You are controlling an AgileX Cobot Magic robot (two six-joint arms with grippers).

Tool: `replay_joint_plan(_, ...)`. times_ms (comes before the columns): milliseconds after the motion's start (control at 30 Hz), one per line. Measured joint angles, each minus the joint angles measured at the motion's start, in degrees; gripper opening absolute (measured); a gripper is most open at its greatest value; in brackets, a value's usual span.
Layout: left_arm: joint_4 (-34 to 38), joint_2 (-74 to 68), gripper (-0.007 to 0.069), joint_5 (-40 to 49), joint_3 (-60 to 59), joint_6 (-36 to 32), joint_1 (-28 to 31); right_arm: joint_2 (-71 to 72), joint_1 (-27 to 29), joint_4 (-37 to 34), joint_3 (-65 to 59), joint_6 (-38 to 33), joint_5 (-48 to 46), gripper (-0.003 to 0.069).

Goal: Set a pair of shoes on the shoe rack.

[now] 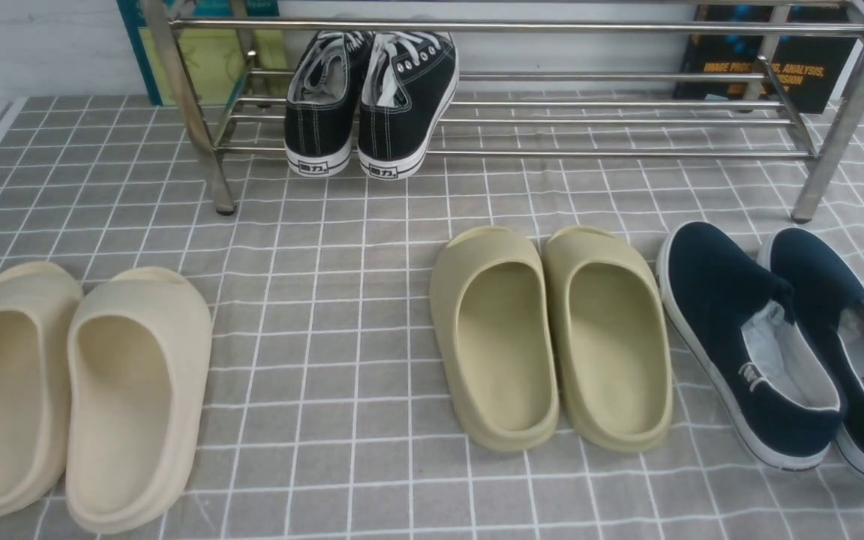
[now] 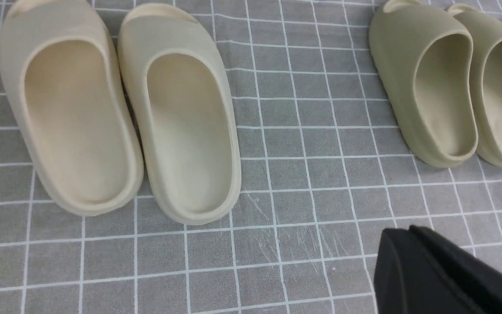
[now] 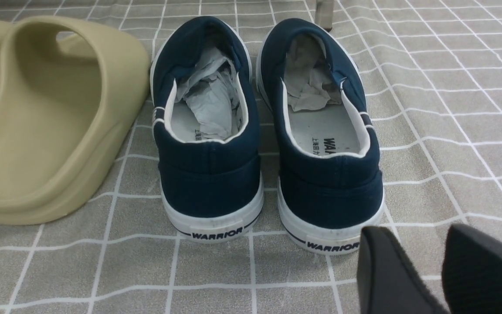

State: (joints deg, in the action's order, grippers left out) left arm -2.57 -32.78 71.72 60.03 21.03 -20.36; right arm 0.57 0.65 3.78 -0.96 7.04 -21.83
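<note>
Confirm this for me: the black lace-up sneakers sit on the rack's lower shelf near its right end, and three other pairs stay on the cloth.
Not quite. The black lace-up sneakers sit on the lower shelf of the shoe rack near its left end, not its right, as the front view shows. The rest holds: the beige slides, olive slides and navy slip-ons are on the cloth.

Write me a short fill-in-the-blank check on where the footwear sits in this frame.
1. The black sneakers rest on the shoe rack, heels toward the ____.
2. The number of pairs on the checked cloth is ____.
3. The olive slides lie between the beige slides and the ____ slip-ons.

Missing words: camera; three; navy
</note>
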Motion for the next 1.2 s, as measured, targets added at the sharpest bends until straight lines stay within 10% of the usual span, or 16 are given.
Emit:
replay_joint_plan(200,-2.6,3.1,-0.0013,-5.4,-7.6,0.0,1.0,0.0,0.0,0.0,0.0,0.0,0.0,0.0239)
replay_joint_plan(567,0.9,23.5,-0.0013,-52.9,-45.9,-0.1,17.9,0.0,0.0,0.0,0.0,0.0,0.0,0.0239)
replay_joint_plan(1200,2.9,33.4,-0.0013,-53.4,-61.6,-5.5,24.5,0.0,0.0,0.0,0.0,0.0,0.0,0.0239)
